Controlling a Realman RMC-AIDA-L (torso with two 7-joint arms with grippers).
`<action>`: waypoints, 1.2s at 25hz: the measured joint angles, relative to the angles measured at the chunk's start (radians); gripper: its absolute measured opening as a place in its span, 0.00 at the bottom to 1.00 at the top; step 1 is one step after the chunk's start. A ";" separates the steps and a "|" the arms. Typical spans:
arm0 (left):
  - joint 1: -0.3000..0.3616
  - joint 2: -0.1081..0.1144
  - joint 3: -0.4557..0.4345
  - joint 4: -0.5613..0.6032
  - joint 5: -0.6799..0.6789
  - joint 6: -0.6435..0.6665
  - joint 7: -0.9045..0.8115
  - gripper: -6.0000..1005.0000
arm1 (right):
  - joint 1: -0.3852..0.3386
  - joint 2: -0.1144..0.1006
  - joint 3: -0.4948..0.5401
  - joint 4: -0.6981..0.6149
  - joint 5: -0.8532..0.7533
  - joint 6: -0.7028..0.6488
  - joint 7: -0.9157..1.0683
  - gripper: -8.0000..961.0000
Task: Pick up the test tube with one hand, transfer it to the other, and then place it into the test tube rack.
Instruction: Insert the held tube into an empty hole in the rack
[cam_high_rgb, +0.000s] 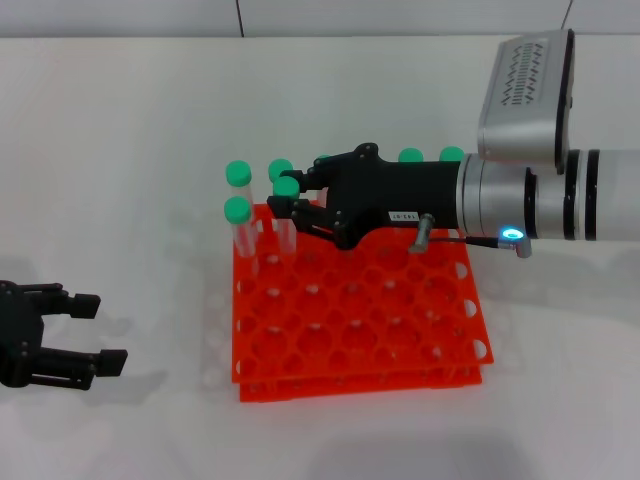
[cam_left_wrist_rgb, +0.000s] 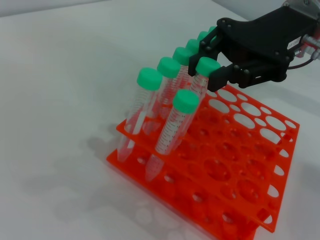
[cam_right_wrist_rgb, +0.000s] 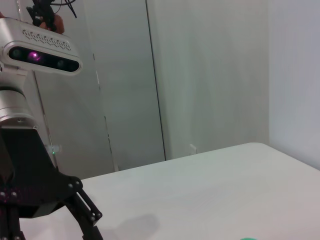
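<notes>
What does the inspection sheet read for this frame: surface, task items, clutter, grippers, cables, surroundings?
Surface: white table, bare around the rack.
Task items: orange test tube rack holding green-capped tubes along its far edge; the test tube stands in a far-left hole.
Clutter: nothing seen.
Grippers: right gripper over the rack's far side, jaws around the tube's cap; left gripper low near the table's left, jaws open, empty.
Cables: thin cable under the right wrist.
Surroundings: pale wall panels.
</notes>
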 joint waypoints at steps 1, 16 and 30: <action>0.000 0.000 0.000 0.000 0.000 0.000 0.000 0.89 | 0.000 0.000 -0.001 0.000 0.000 0.001 0.000 0.34; 0.000 0.000 -0.001 0.000 0.000 0.000 0.001 0.89 | 0.003 -0.001 -0.010 -0.002 0.000 0.002 0.002 0.36; 0.000 0.000 -0.002 0.000 0.000 0.000 0.006 0.89 | 0.003 -0.003 -0.008 -0.009 0.000 -0.017 0.000 0.38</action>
